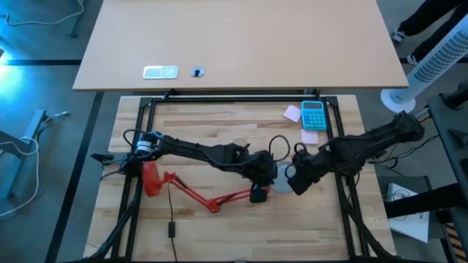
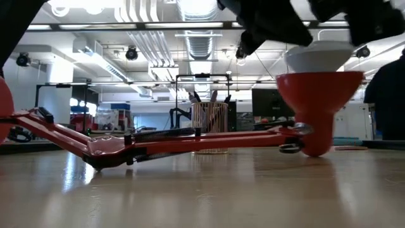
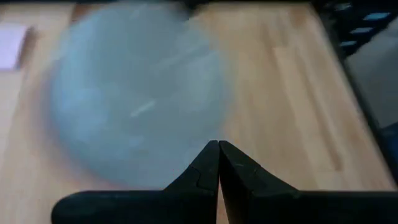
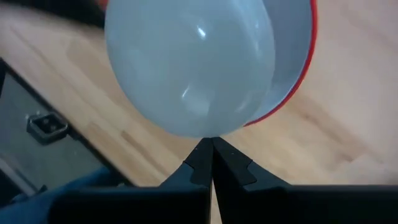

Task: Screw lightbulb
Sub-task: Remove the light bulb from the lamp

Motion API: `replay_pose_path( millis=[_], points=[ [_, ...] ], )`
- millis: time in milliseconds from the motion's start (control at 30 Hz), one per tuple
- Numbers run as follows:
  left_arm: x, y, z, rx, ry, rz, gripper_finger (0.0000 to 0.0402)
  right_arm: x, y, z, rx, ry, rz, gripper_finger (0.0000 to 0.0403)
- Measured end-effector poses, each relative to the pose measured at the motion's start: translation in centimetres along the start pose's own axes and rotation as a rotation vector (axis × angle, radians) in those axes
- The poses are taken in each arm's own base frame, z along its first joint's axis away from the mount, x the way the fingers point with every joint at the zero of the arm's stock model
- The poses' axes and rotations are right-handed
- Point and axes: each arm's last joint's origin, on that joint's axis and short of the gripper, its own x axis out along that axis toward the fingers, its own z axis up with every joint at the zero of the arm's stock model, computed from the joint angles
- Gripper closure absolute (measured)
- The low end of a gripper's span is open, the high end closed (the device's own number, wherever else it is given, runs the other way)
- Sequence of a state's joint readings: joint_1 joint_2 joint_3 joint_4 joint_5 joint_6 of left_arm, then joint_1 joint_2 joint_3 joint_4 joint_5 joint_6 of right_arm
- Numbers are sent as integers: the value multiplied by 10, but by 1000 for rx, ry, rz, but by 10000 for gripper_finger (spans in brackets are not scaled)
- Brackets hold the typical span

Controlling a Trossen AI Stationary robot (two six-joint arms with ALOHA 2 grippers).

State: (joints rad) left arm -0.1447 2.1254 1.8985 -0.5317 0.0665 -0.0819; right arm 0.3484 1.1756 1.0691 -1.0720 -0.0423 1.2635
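Two grippers, left gripper [image 3: 217,163] and right gripper [image 4: 211,158], are on either side of the lightbulb [image 4: 189,65], which needs straight, gentle turns into the red lamp [image 2: 316,101].

The butcher-block table [image 1: 219,234] carries a red desk lamp [image 1: 191,191] lying stretched out. Beyond the lamp's shade end sit a teal calculator [image 1: 313,115] and pink sticky notes [image 1: 293,113] beside it.
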Motion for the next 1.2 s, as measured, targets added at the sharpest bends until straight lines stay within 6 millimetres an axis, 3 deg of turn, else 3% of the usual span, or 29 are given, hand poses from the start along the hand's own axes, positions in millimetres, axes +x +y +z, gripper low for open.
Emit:
replay_pose_path(
  millis=[167,300,433,800,1000,1200],
  points=[
    [1,-16,3,30,-37,-42,402,-4,-6,15,-26,-90,-12,403],
    [0,-18,1,26,-17,-53,402,-9,-9,17,-28,-99,0,403],
    [-8,-6,-3,-2,47,0,402,-12,-10,12,-20,-79,22,403],
    [-18,55,-2,-112,57,220,402,-6,-6,4,15,-30,2,403],
    [-19,57,-1,-107,49,223,402,2,-3,6,9,-37,-36,403],
    [-16,46,-1,-74,46,196,401,5,-5,14,-11,-78,-70,403]
  ],
)
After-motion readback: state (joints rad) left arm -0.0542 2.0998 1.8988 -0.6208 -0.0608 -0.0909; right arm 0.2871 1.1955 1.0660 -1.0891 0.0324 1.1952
